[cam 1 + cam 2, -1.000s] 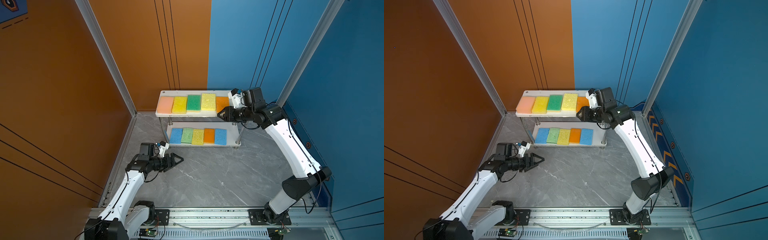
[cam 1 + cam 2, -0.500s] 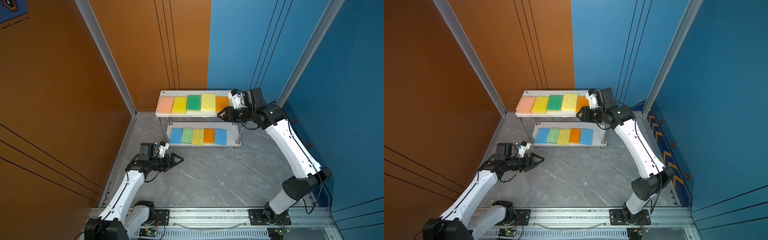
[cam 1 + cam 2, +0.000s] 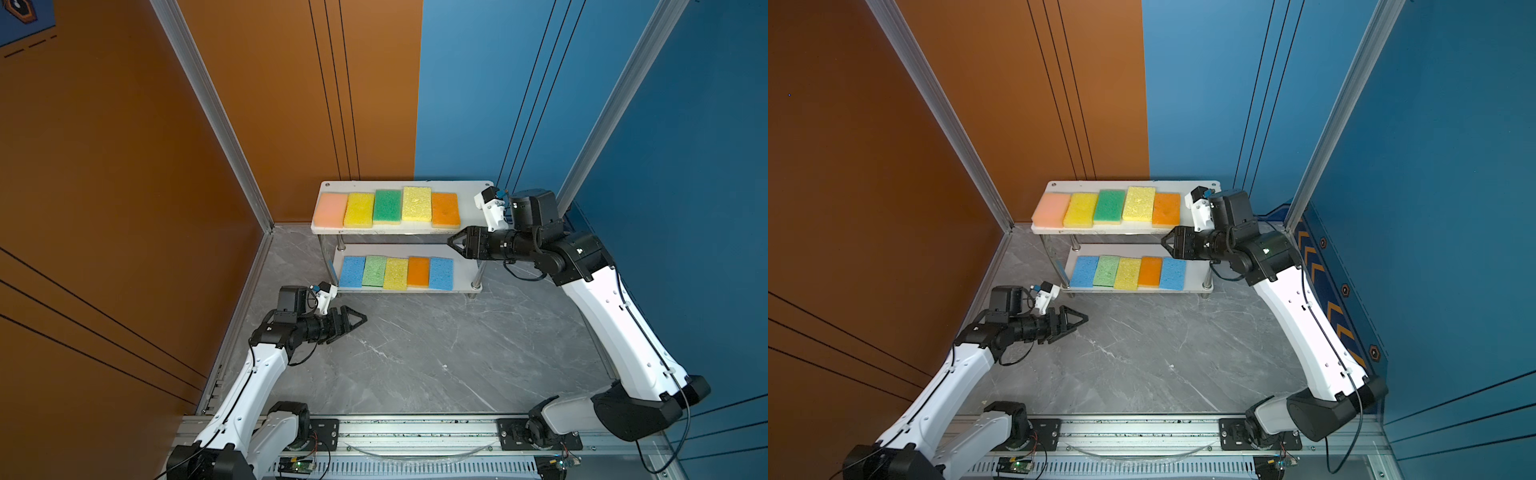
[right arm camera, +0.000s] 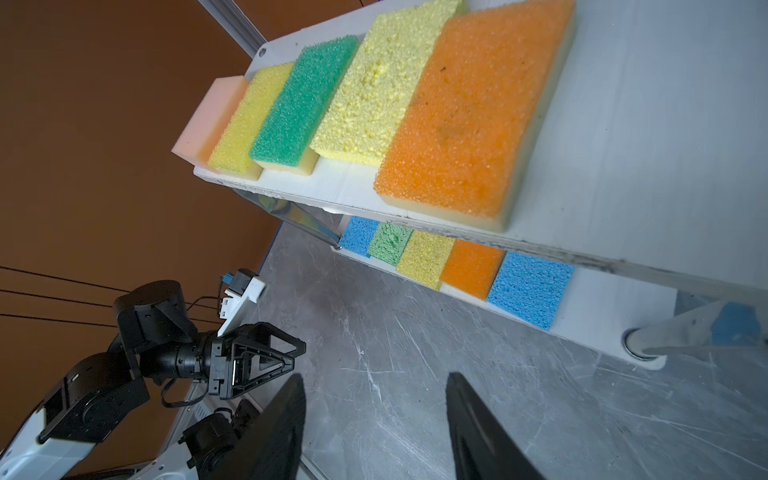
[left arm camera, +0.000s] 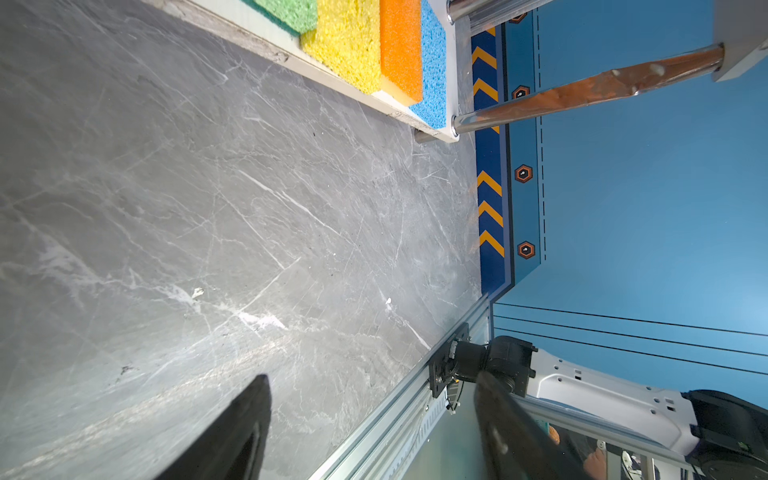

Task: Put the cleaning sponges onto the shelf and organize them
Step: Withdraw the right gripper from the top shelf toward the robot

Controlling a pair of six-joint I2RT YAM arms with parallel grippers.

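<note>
Right wrist view: my right claw (image 4: 374, 378) hangs open and empty beside the shelf (image 4: 623, 124), orange sponge (image 4: 469, 112) on top tier (left claw (image 3: 362, 320) wide too).

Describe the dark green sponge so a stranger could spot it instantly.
Find the white two-tier shelf at the back wall. Five sponges lie in a row on its top board. The dark green sponge is the middle one, the only green up there, flanked by two yellows.
</note>
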